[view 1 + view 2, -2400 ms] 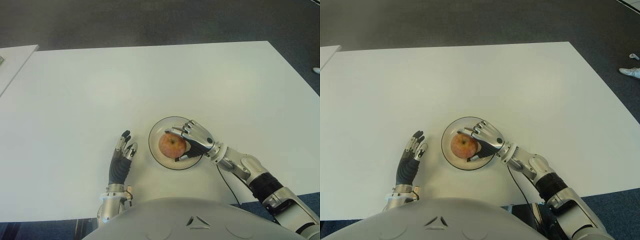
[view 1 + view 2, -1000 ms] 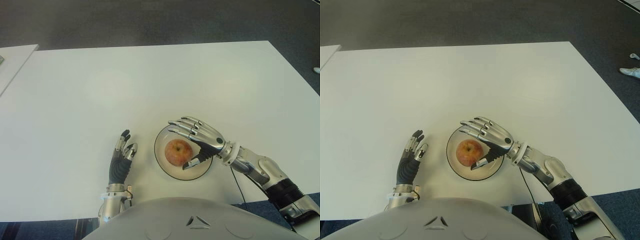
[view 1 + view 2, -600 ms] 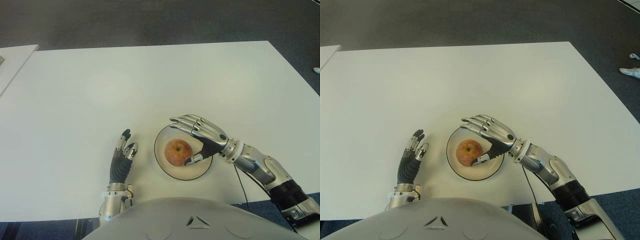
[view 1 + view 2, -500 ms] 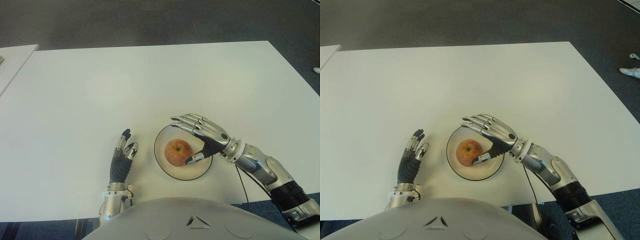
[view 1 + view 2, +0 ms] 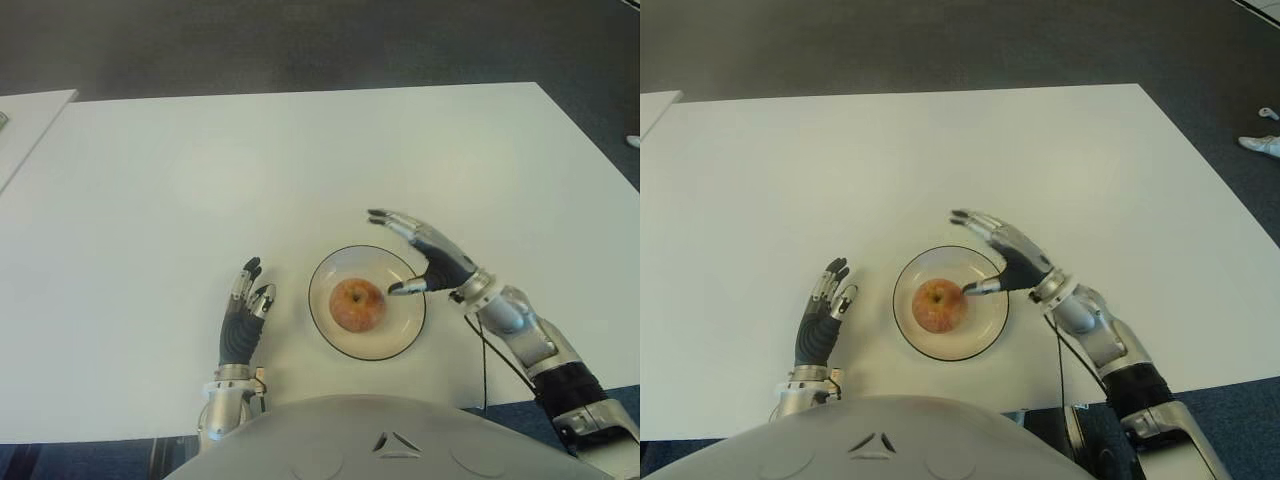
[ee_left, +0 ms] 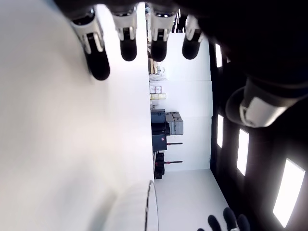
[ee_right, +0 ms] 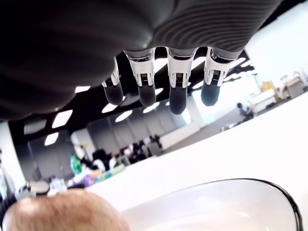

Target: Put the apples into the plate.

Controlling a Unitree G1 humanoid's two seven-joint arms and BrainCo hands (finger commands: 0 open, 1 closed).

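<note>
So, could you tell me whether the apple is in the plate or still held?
In the plate. The apple sits inside the plate; the right hand is open beside it, fingers spread, holding nothing.

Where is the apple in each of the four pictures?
Left eye view: the apple sits in the middle of the plate, between the two hands.
Right eye view: the same spot, near the right robot hand.
Left wrist view: no apple; only an edge of the plate shows.
Right wrist view: the apple's top shows in a corner, below the fingers.
Shared landmark: the plate's dark rim.
</note>
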